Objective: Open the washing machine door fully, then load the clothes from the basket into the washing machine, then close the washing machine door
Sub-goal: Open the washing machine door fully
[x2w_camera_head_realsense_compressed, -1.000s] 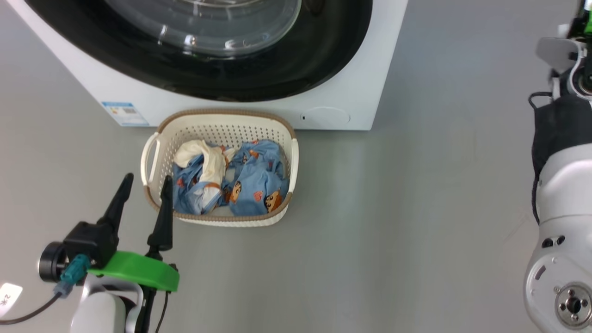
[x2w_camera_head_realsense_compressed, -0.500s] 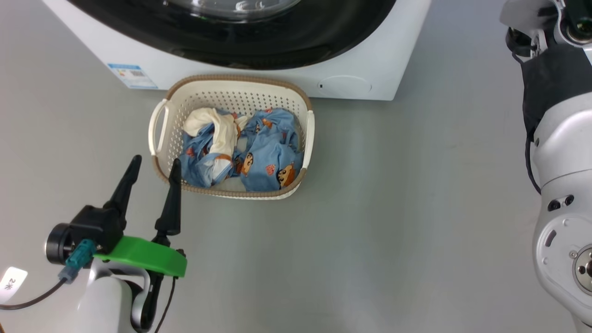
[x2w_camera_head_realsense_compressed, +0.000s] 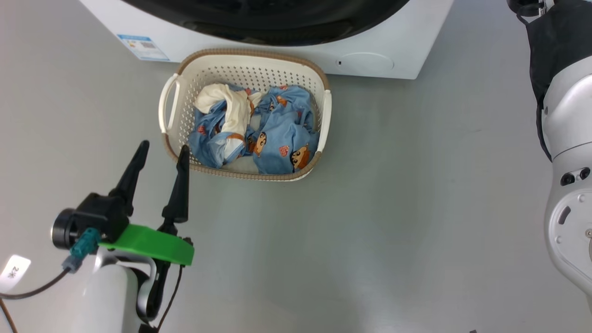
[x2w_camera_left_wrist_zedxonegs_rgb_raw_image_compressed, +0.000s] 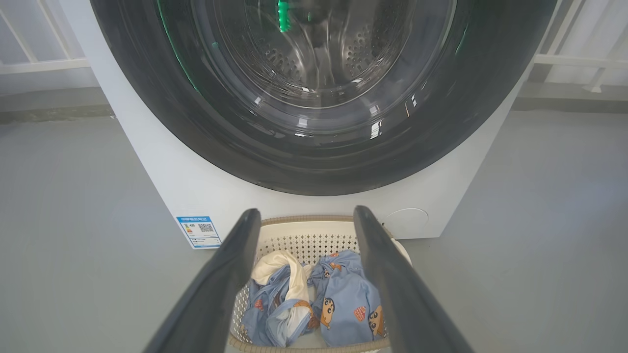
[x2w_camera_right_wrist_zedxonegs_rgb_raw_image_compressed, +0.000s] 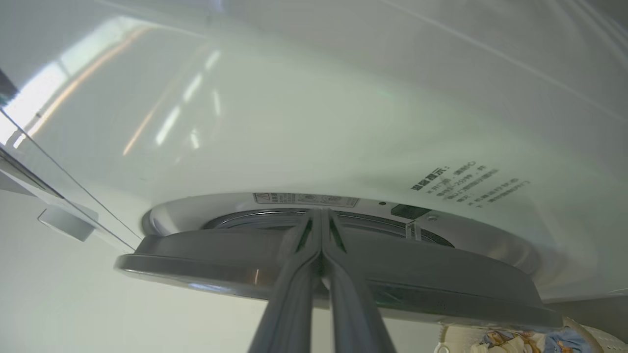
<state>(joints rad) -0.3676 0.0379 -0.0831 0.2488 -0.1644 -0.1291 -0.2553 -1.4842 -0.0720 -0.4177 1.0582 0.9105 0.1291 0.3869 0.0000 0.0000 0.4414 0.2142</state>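
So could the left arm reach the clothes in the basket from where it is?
Probably yes. The left fingers stand open short of the basket and well above it, and the clothes lie uncovered in its open top, with nothing between.

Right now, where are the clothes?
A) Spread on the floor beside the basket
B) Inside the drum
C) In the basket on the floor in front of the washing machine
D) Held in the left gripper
C: the clothes lie bunched inside the basket, which stands on the floor just before the washing machine, while the left gripper is open and empty.
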